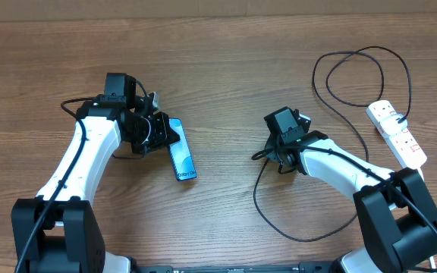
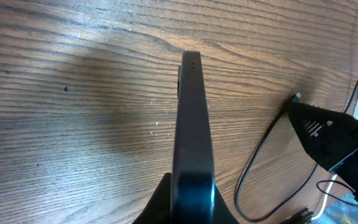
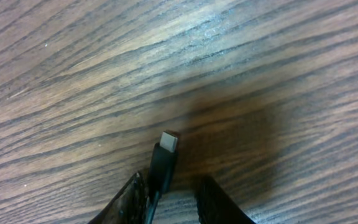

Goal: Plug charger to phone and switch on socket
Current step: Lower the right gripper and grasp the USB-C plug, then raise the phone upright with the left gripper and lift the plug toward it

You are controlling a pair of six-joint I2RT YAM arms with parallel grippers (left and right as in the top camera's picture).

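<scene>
The phone [image 1: 181, 152] has a blue-teal screen and lies left of centre; my left gripper [image 1: 163, 134] is shut on its upper end. In the left wrist view the phone [image 2: 191, 118] shows edge-on, standing out from the jaws [image 2: 191, 202]. The charger is a thin black cable [image 1: 258, 199] looping over the table. My right gripper [image 1: 273, 154] is closing on its plug end, right of the phone and apart from it. In the right wrist view the plug tip [image 3: 169, 143] sticks out between the fingers [image 3: 173, 186], above the wood. The socket [image 1: 397, 133] lies at the far right.
The charger cable makes a large loop [image 1: 363, 57] at the back right, running to a black plug in the socket. The right gripper with the plug tip [image 2: 297, 98] shows at the right of the left wrist view. The rest is bare wooden table [image 1: 226, 61].
</scene>
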